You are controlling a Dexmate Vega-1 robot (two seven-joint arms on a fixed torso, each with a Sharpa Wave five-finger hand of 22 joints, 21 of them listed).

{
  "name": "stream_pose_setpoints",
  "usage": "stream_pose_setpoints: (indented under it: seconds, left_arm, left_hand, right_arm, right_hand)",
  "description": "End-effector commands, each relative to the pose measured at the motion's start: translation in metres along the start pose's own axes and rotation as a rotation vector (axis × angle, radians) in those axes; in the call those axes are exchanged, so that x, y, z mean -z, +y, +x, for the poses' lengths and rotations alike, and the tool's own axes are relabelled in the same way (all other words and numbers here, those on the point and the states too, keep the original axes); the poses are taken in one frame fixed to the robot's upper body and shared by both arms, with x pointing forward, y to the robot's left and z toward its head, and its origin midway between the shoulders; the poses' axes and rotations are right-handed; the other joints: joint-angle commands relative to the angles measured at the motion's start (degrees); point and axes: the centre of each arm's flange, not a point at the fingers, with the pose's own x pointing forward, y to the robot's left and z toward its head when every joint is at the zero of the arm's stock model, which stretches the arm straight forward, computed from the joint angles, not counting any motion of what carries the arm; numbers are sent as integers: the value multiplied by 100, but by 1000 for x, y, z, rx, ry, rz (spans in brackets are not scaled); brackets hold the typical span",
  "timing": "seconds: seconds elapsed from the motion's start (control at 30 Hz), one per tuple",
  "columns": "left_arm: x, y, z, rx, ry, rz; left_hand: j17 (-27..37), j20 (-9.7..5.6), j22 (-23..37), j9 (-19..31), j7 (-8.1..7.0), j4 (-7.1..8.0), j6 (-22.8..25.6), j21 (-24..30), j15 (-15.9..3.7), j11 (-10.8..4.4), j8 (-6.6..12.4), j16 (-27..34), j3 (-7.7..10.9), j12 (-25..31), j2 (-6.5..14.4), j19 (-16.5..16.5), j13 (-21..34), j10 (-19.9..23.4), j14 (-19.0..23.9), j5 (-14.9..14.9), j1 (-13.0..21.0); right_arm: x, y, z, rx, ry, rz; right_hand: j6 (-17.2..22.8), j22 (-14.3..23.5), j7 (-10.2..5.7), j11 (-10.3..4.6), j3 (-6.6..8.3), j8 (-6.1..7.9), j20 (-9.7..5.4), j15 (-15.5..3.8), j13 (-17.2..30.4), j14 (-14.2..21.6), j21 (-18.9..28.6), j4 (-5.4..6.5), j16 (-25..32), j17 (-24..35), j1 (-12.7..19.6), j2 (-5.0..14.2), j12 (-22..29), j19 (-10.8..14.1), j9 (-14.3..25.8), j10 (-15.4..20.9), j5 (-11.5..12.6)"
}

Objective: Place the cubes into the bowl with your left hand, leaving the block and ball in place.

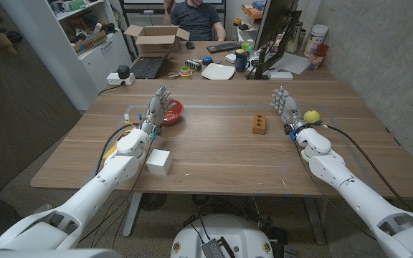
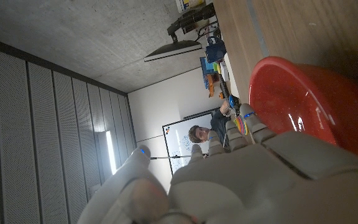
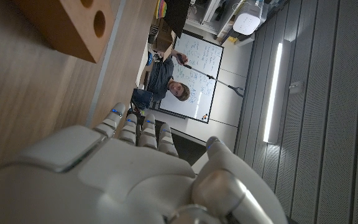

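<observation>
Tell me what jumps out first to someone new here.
The red bowl at the table's left, with the left hand raised open right beside it. A white cube sits nearer the front edge; the brown block is mid-table, the yellow-green ball by the right hand.

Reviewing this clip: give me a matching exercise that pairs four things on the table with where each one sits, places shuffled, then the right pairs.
Things:
1. red bowl
2. white cube
3. brown block
4. yellow-green ball

Places:
A. near the table's middle, apart from both hands
B. close beside the right hand, on its outer side
C. close beside the left hand, on its inner side
D. by the left forearm, towards the table's near edge

Pairs: 1-C, 2-D, 3-A, 4-B
</observation>
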Motion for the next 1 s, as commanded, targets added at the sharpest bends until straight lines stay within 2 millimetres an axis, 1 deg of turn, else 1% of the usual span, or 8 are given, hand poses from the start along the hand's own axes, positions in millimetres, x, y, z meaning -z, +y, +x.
stream_pose_setpoints:
  seconds: [0.03,0.23,0.3,0.47,0.7,1.0]
  left_arm:
    - [-2,-3,6,45,-7,11]
    - [-9,-14,11,115,-31,37]
    - [-14,-19,12,141,-38,60]
    - [-27,-24,9,188,-66,93]
    - [-52,-27,-2,227,-91,178]
    - [-80,-30,-27,281,-117,308]
  left_hand:
    - [26,45,26,8,-19,5,-132,27,40,-1,38,44,28,20,-2,-3,22,-52,13,35,50]
    - [25,53,26,8,-24,2,-160,21,43,-9,29,40,22,15,-4,-5,22,-67,1,36,53]
    - [25,57,26,7,-25,-2,-160,19,35,-35,29,40,19,10,-8,-4,22,-80,3,37,56]
    - [22,57,26,7,-31,-18,-157,16,35,-24,32,44,11,18,-27,3,21,-64,15,39,70]
    - [15,43,23,4,-34,-70,-121,27,18,-43,48,51,-14,29,-104,67,21,-39,45,40,115]
    - [4,34,11,1,-22,-174,-47,23,-16,-56,77,58,-62,46,-259,133,19,15,90,47,211]
  right_arm:
    - [4,1,1,0,9,-5]
    - [4,5,2,-17,7,-4]
    - [3,8,2,-31,2,-6]
    - [-3,12,2,-60,-14,-16]
    - [-5,16,2,-75,-19,-20]
    - [-13,21,3,-114,-50,-44]
  right_hand:
    - [40,27,5,56,45,38,1,35,9,2,28,6,36,8,-19,40,21,-45,22,-3,21]
    - [39,27,3,54,43,38,2,39,8,3,23,7,36,8,-20,38,22,-43,22,-5,22]
    - [40,27,4,53,43,39,2,38,8,2,21,8,36,8,-20,38,22,-43,22,-6,22]
    - [41,27,6,56,40,40,4,39,8,2,17,10,36,8,-23,35,23,-41,22,-3,21]
    - [39,27,6,50,38,40,7,40,8,3,12,10,36,8,-22,32,24,-37,22,-4,22]
    - [40,28,4,44,38,41,11,32,8,13,7,11,39,7,-20,33,25,-29,22,-5,23]
